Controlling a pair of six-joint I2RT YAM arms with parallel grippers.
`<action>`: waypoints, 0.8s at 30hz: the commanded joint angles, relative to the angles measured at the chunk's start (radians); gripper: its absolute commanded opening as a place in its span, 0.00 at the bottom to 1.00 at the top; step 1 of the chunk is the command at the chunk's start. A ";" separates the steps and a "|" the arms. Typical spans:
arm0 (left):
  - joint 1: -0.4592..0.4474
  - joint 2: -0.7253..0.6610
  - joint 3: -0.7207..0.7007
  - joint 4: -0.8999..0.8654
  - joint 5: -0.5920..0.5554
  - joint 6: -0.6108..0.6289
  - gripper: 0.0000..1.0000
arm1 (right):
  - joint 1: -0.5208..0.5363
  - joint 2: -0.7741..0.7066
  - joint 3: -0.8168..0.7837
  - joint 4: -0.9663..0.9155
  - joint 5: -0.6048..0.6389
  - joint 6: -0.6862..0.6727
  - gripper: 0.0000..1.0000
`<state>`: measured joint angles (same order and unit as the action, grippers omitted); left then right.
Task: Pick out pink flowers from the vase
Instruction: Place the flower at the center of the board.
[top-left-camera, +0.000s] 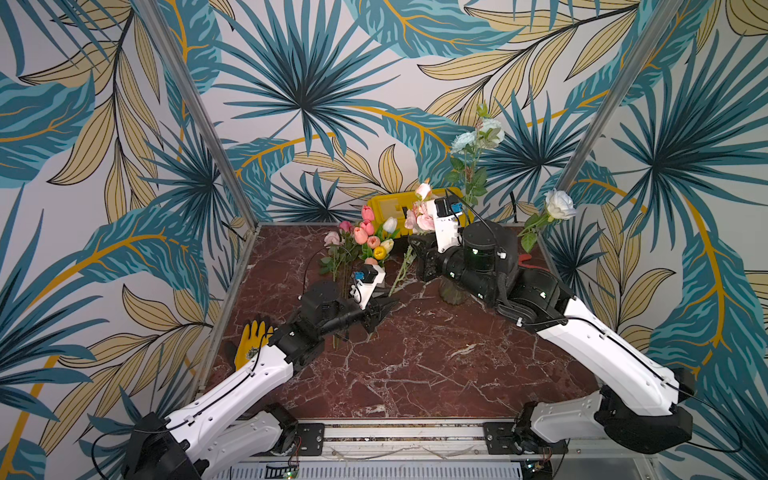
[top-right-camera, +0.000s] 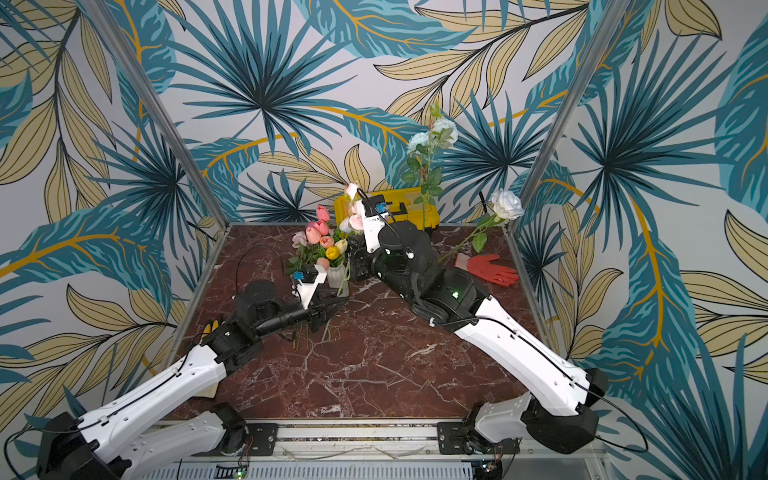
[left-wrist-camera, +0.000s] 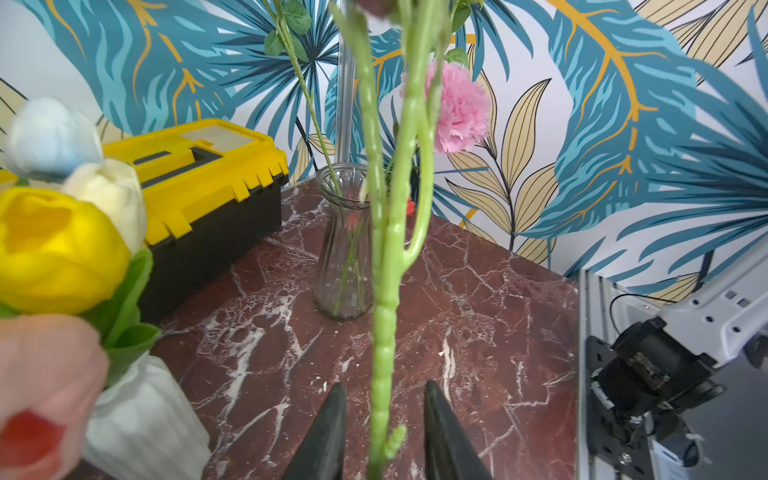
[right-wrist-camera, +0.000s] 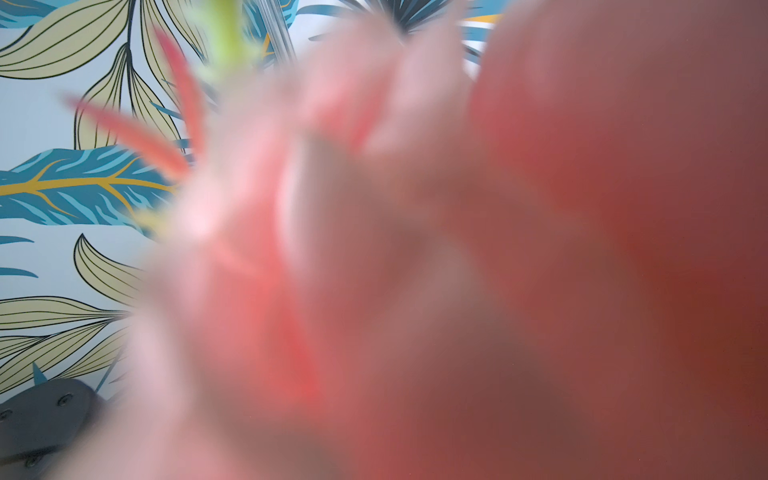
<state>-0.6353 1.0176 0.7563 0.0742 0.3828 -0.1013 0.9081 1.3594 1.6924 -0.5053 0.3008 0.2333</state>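
Nearest you, your left gripper (left-wrist-camera: 385, 383) sits slightly parted around a knobbly green stem (left-wrist-camera: 384, 291), not pinching. Farther back, your right gripper (top-left-camera: 415, 243) is clamped on that stem beneath soft pale pink flowers (top-left-camera: 422, 218), left of the ribbed glass vase (left-wrist-camera: 345, 257).

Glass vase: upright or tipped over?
Upright. In the left wrist view the glass vase stands on its base on the marble table, mouth up, with a leafy stem rising out of it.
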 joint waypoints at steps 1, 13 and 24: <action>-0.002 -0.004 0.000 0.021 -0.028 0.005 0.33 | 0.005 -0.026 -0.022 0.027 -0.013 0.014 0.00; -0.003 0.027 0.009 0.022 -0.007 0.010 0.07 | 0.005 -0.034 -0.045 0.033 -0.012 0.021 0.00; 0.003 -0.050 0.000 0.021 -0.074 -0.009 0.00 | 0.005 -0.045 -0.054 0.025 0.003 -0.006 0.37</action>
<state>-0.6388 1.0065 0.7563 0.0784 0.3504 -0.0975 0.9096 1.3407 1.6596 -0.4984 0.2977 0.2401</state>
